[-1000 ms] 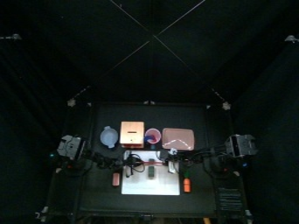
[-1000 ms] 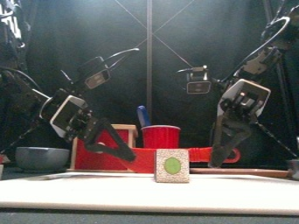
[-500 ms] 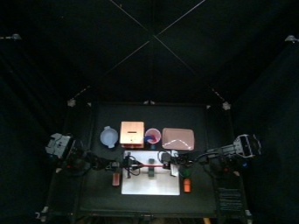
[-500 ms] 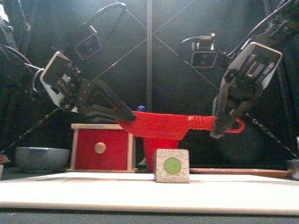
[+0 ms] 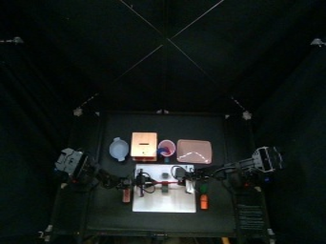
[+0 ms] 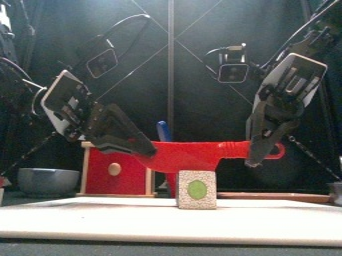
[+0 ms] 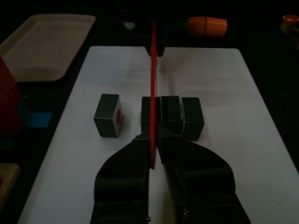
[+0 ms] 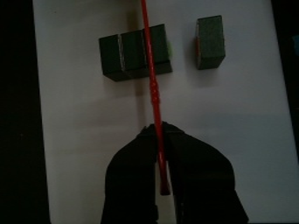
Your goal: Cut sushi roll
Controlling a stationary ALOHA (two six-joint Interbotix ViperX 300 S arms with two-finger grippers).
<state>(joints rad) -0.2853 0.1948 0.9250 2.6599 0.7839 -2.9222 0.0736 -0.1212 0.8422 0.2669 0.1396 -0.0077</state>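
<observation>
The sushi roll (image 7: 170, 117) is a short dark log lying on the white board (image 7: 222, 175), with one cut slice (image 7: 107, 115) lying apart beside it. In the front view I see the roll (image 6: 197, 188) end on, pale with a green centre. A thin red knife (image 6: 201, 152) hangs level just above it. My left gripper (image 6: 131, 152) is shut on one end and my right gripper (image 6: 262, 148) is shut on the other. In the right wrist view the red blade (image 8: 149, 79) crosses the roll (image 8: 131, 54), and the slice (image 8: 212, 41) lies to one side.
Behind the board stand a grey bowl (image 5: 120, 148), a red box (image 5: 144, 145), a red cup (image 5: 167, 148) and a pinkish-beige tray (image 5: 193, 150). An orange stick (image 5: 203, 200) and a small reddish block (image 5: 125, 194) flank the white board (image 5: 166, 198).
Both arms lifted the red knife from low behind the roll to above it. It has since come down a little over the roll.
</observation>
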